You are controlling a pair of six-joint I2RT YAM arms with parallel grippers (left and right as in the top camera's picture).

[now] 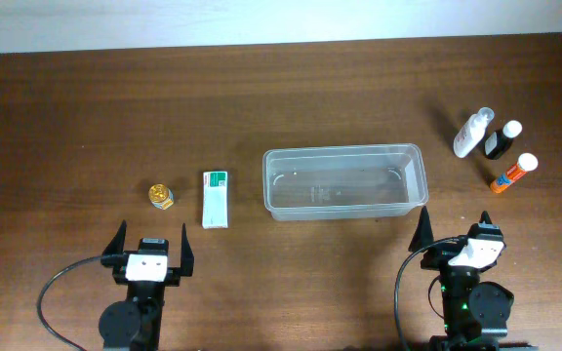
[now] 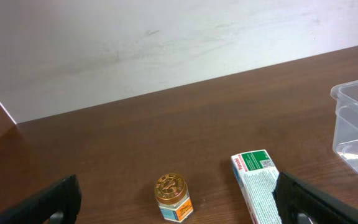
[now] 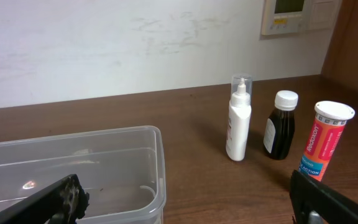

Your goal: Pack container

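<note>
1. Table [image 1: 86, 107] of brown wood filled almost the whole overhead view, with a pale strip along the top edge.
2. The container [image 1: 343, 151] was a clear tub. It sat just right of the middle of the overhead view, open side up, with its long side going left to right. The right wrist view showed it at the lower left.
3. The left gripper [image 1: 152, 232] was at the lower left of the overhead view. Its fingers were wide apart and pointed up the frame.
4. The right gripper [image 1: 454, 226] was at the lower right, just below the right end of the tub. Its fingers were wide apart too.
5. A white and green box [image 1: 216, 199] lay flat just left of the tub, not touching it.
6. A white bottle [image 1: 472, 134] stood at the upper right, well apart from the tub.
7. An orange tube [image 1: 513, 174] with a white cap stood at the far right, below the other two bottles.
8. A dark bottle [image 1: 501, 141] with a white cap stood between the white bottle and the orange tube.
9. A little jar [image 1: 162, 196] with a gold lid sat just left of the box.
</note>
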